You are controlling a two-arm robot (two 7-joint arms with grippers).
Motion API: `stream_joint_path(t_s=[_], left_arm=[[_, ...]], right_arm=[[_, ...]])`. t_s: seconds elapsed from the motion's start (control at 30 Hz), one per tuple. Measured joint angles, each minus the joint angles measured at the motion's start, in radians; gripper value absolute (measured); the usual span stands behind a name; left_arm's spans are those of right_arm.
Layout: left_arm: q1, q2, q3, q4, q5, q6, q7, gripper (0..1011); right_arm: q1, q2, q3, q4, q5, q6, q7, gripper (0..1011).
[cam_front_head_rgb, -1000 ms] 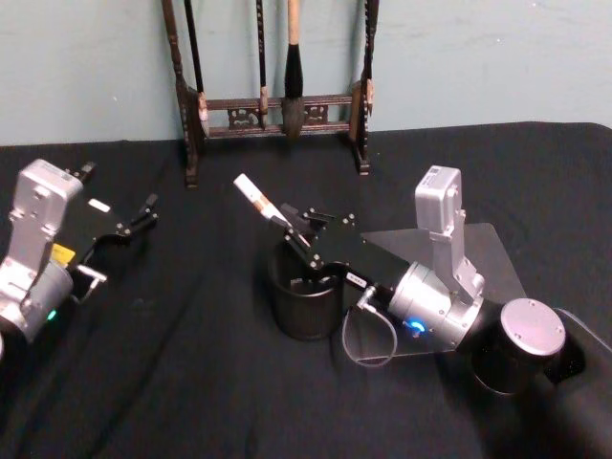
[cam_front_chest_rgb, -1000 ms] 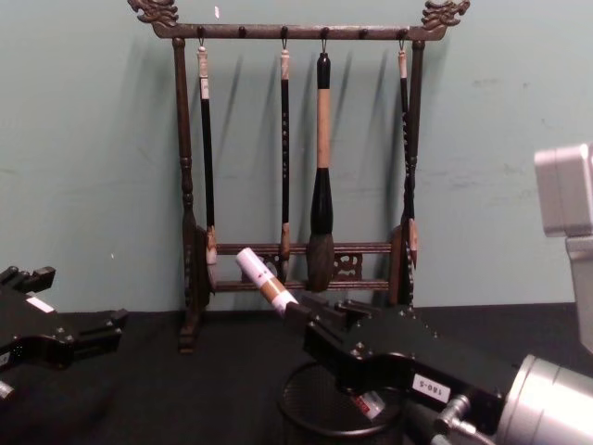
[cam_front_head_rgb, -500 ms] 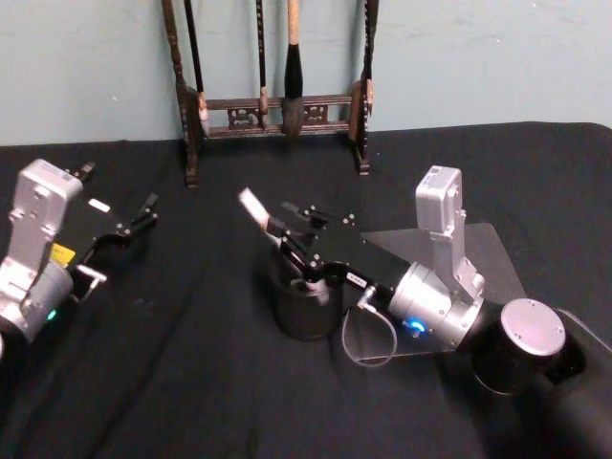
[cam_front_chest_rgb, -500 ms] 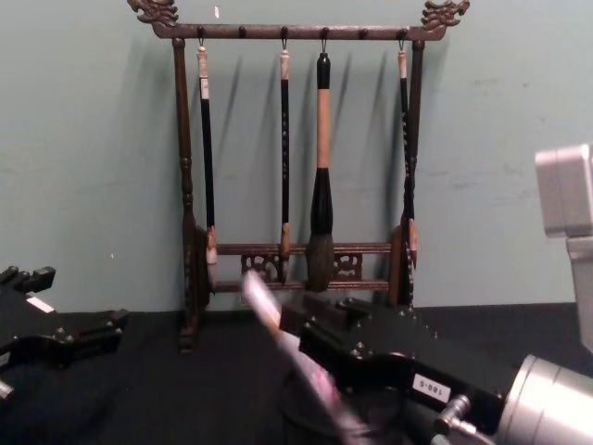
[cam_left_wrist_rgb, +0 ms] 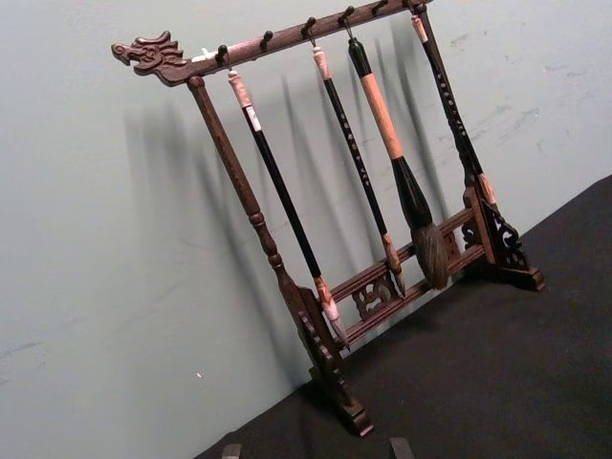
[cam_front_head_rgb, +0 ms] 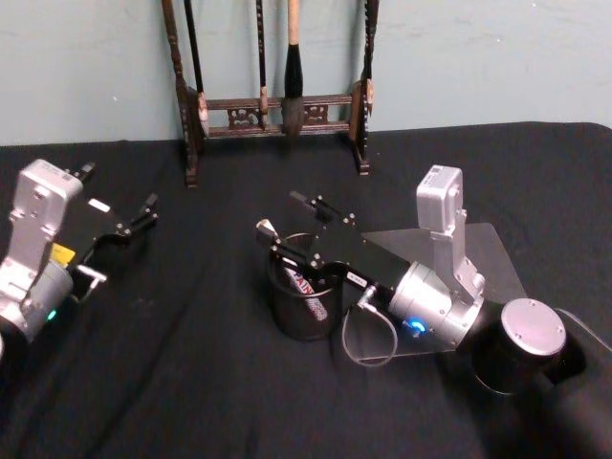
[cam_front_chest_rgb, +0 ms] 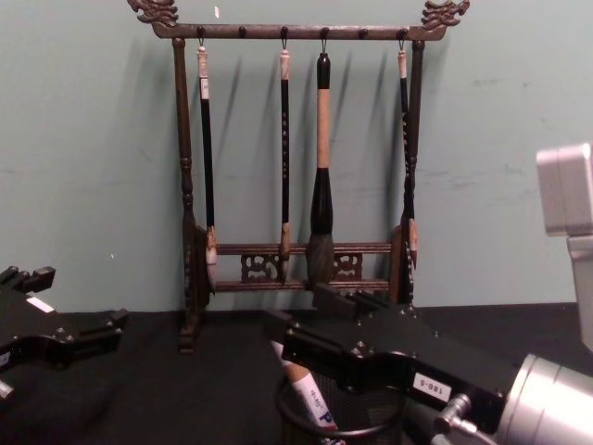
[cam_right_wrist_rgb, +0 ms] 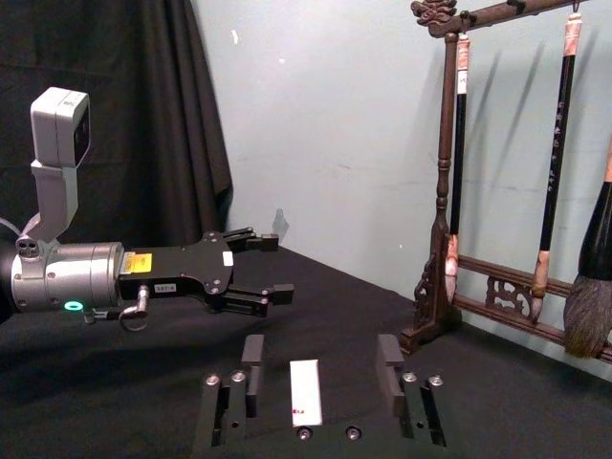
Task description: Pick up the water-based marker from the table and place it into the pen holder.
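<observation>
The water-based marker [cam_front_head_rgb: 307,286] stands tilted inside the pen holder [cam_front_head_rgb: 295,322], a round black mesh cup on the black cloth. In the chest view the marker [cam_front_chest_rgb: 302,386] leans against the mesh of the pen holder [cam_front_chest_rgb: 358,418], its white barrel poking up well above the rim. My right gripper [cam_front_head_rgb: 277,213] hovers just above the cup, open, with nothing between its fingers. In the right wrist view the right gripper [cam_right_wrist_rgb: 320,356] has its fingers spread wide. My left gripper [cam_front_head_rgb: 143,214] rests open at the table's left, also seen in the chest view [cam_front_chest_rgb: 104,329].
A tall dark wooden brush rack [cam_front_head_rgb: 273,105] with several hanging brushes stands at the back against the wall, and is also seen in the chest view [cam_front_chest_rgb: 298,158]. A flat grey sheet [cam_front_head_rgb: 492,253] lies under my right arm.
My right gripper held the marker tilted above the cup. Its fingers have opened and the marker has dropped into the pen holder. The left arm has not moved.
</observation>
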Motion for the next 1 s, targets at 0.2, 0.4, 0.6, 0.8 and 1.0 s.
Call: stream_joint_path(t_s=[0.2, 0.4, 0.6, 0.8, 1.0], left_arm=[[0.0, 0.0, 0.0, 0.0, 0.0, 0.0, 0.0, 1001], [0.0, 0.0, 0.0, 0.0, 0.0, 0.0, 0.0, 1001], [0.0, 0.0, 0.0, 0.0, 0.0, 0.0, 0.0, 1001], [0.0, 0.0, 0.0, 0.0, 0.0, 0.0, 0.0, 1001], [0.0, 0.0, 0.0, 0.0, 0.0, 0.0, 0.0, 1001]], right_arm=[[0.0, 0.0, 0.0, 0.0, 0.001, 0.0, 0.0, 894], [0.0, 0.0, 0.0, 0.0, 0.001, 0.0, 0.0, 1000], [-0.007, 0.017, 0.022, -0.034, 0.005, 0.008, -0.019, 1000], [-0.025, 0.055, 0.059, -0.105, 0.0, 0.04, -0.07, 1000], [-0.051, 0.103, 0.093, -0.172, -0.029, 0.121, -0.141, 1000]])
